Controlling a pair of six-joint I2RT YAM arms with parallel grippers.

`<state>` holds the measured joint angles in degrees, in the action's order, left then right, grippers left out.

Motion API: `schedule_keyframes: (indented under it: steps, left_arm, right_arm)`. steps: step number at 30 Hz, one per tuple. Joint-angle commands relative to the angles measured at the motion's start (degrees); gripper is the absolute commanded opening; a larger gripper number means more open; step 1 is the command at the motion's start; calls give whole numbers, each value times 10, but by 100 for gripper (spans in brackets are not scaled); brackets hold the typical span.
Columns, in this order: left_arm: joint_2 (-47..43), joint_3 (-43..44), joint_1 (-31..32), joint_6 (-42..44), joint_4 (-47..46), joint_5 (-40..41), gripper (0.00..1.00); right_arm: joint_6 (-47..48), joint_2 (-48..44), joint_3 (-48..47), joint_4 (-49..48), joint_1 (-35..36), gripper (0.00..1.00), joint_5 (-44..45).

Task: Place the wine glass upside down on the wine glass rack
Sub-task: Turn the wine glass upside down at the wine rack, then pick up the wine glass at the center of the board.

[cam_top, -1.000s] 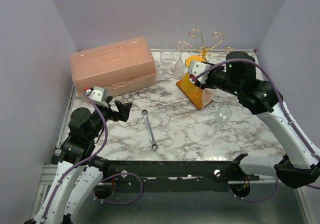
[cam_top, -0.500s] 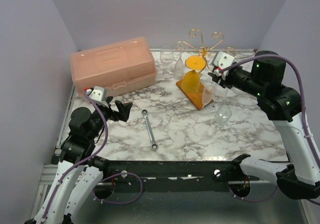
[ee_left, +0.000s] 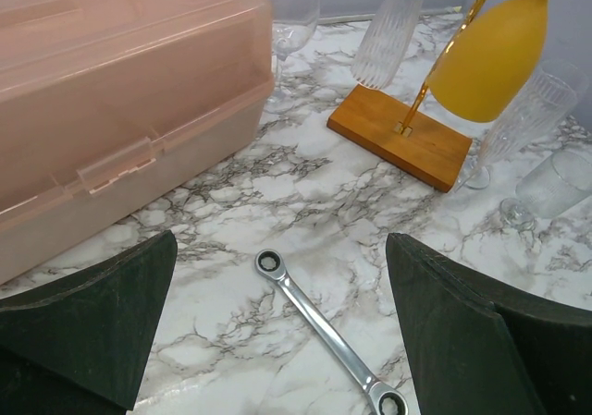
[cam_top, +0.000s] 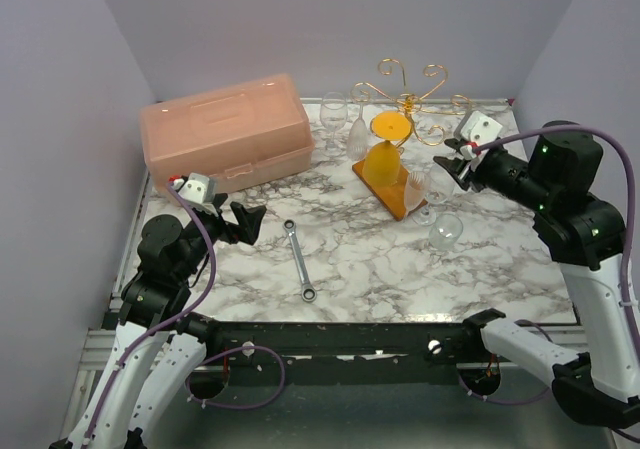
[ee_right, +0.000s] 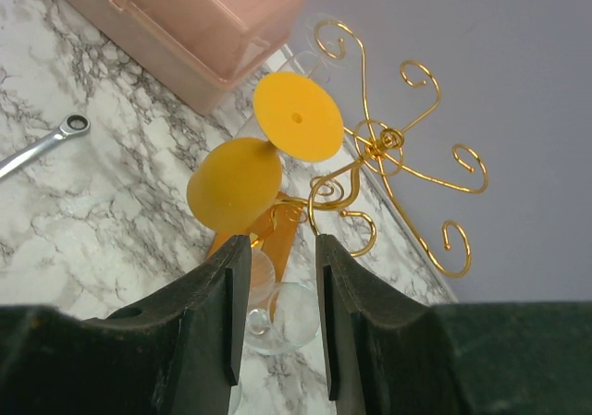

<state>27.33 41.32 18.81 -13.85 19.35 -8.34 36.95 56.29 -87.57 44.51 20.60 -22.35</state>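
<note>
The orange wine glass (cam_top: 383, 161) hangs upside down on the gold wire wine glass rack (cam_top: 410, 97), foot up (cam_top: 390, 126), above the rack's orange-brown base (cam_top: 397, 195). My right gripper (cam_top: 453, 159) is open and empty, just right of the rack and apart from the glass. In the right wrist view the glass (ee_right: 235, 185) and the rack's scrolls (ee_right: 388, 142) lie beyond my open fingers (ee_right: 280, 249). My left gripper (cam_top: 250, 219) is open and empty at the near left. It (ee_left: 277, 281) looks across at the glass (ee_left: 490, 64) and the base (ee_left: 402, 138).
A pink toolbox (cam_top: 228, 131) stands at the back left. A steel wrench (cam_top: 299, 259) lies mid-table. One clear glass stands behind the rack (cam_top: 333, 109), (cam_top: 358, 139) one hangs upside down on it, one stands right of the base (cam_top: 420, 184), and one lies on its side (cam_top: 445, 231).
My right gripper has let go of the orange glass, which stays hanging on the rack, and has drawn back to the right. The left arm has not moved.
</note>
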Motion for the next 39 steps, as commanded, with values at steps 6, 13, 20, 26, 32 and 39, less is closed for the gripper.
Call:
schedule_keyframes:
  steps: [6, 13, 20, 26, 32, 39]
  left_arm:
    - [-2, -7, -4, -6, -11, -17, 99]
    - [-2, -6, -4, -7, -11, -19, 98]
    - [0, -6, -4, -7, -10, -24, 99]
    - [-4, -5, -4, -7, -10, -24, 99]
    - [-7, -6, -4, -7, -11, -30, 99]
    - [-7, -7, -4, -10, -15, -44, 99]
  right_arm:
    - [-49, -38, 47, -29, -48, 40, -23]
    - [-83, -56, 77, -42, -91, 40, -38]
    - [-116, -56, 78, -43, -122, 40, -49]
    - [-144, -60, 90, -42, -149, 40, -51]
    - [-185, -60, 88, -43, -183, 39, -60]
    - [-238, -64, 101, -46, -226, 38, -65]
